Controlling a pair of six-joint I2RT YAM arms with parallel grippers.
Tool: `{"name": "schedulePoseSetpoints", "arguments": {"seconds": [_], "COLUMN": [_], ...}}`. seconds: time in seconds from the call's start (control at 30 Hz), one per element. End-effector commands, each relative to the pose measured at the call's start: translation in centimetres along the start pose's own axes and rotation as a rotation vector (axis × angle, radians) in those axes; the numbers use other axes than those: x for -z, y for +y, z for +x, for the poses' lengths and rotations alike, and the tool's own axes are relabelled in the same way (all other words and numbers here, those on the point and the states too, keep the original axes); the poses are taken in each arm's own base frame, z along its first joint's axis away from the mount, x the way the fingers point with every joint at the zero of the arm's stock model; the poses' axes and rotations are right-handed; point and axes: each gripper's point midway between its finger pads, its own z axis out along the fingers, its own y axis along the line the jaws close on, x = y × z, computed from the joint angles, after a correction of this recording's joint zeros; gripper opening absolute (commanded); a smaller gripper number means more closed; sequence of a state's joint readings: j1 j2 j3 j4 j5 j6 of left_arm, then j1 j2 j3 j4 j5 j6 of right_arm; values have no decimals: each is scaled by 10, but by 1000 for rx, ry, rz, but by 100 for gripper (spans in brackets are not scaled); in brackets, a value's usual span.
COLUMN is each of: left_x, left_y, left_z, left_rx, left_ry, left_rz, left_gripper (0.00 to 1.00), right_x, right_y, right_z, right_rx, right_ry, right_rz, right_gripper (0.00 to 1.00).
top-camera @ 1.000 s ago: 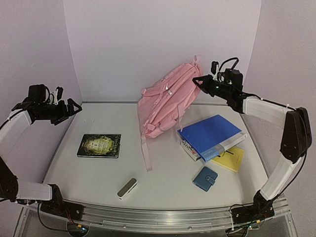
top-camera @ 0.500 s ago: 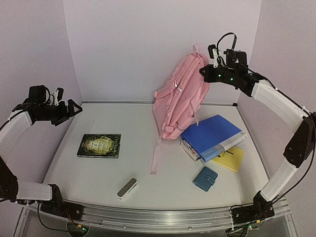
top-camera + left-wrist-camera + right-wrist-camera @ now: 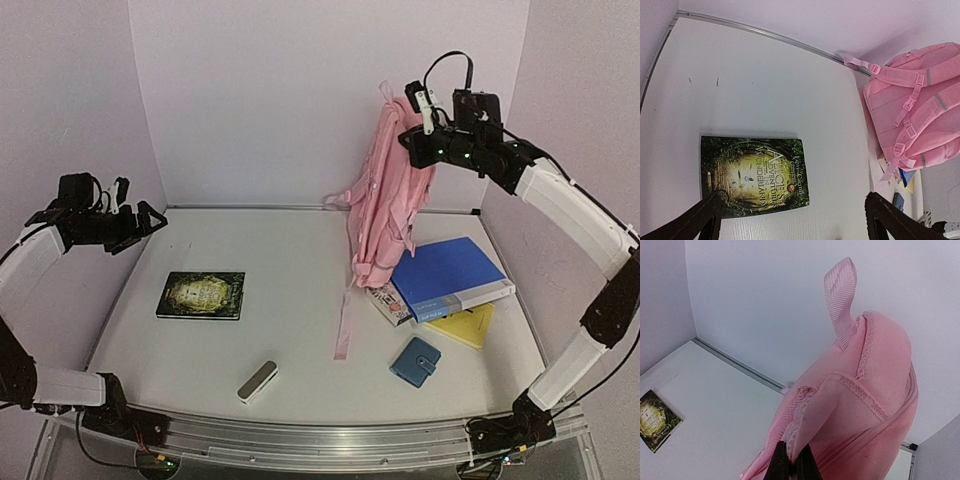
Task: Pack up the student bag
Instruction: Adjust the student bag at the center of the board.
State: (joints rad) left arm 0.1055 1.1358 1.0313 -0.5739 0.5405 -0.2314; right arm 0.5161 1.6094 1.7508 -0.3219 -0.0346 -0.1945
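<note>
Tabletop, student bag in right pincer

surface: white, flat
green bk: L side, lying flat, cover up, "Alice's Adventures in Wonderland"
blue folder: R side, on top of 2 others
patterned bk: pokes out under folder's L end
yellow notebk: partly under folder, near edge
blue wallet: near notebk, not touching
white-grey oblong item: front centre, alone

White arms, black joints, cables
</note>
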Motion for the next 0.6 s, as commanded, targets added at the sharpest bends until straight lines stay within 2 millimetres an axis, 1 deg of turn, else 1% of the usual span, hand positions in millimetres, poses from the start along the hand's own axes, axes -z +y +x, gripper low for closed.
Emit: {"name": "schedulePoseSetpoints", "arguments": {"seconds": [0.0, 0.03, 0.1, 0.13, 0.2, 0.3, 0.33, 0.37, 0.4, 0.43, 0.47, 0.5, 0.53, 0.57], "left_x": [0, -1, -4, -6, -9, -12, -12, -12, -13, -13, -13, -14, -15, -15], "left_y": [-4, -3, -1, -1, -1, -4, -5, -6, -7, -8, -9, -10, -10, -10], "left_z": [-5, -5, -3, -2, -1, 0, 0, 0, 0, 0, 0, 0, 0, 0], "left_rx": [-39, -35, -20, -16, -3, 14, 18, 21, 24, 32, 38, 46, 55, 63], "left_ry": [-24, -20, -8, -3, 13, 22, 23, 23, 21, 20, 19, 21, 26, 32], "left_rz": [22, 21, 19, 21, 35, 61, 70, 77, 83, 90, 100, 106, 112, 117], "left_gripper": [100, 100, 100, 100, 100, 100, 100, 100, 100, 100, 100, 100, 100, 100], "right_x": [36, 33, 30, 28, 24, 19, 18, 17, 17, 16, 17, 18, 21, 24], "right_y": [50, 67, 95, 105, 132, 165, 178, 190, 202, 214, 226, 241, 255, 267], "right_z": [-61, -53, -39, -33, -16, 3, 9, 14, 20, 24, 28, 32, 35, 37], "right_rx": [40, 43, 53, 57, 64, 47, 37, 24, 11, -7, -33, -51, -66, -85], "right_ry": [-238, -218, -184, -168, -133, -101, -98, -99, -99, -105, -105, -100, -95, -92], "right_rz": [-85, -112, -145, -146, -181, -223, -247, -275, -306, -338, -376, -430, -480, -525], "right_gripper": [0, 0, 0, 0, 0, 0, 1, 6, 13, 24, 37, 49, 58, 65]}}
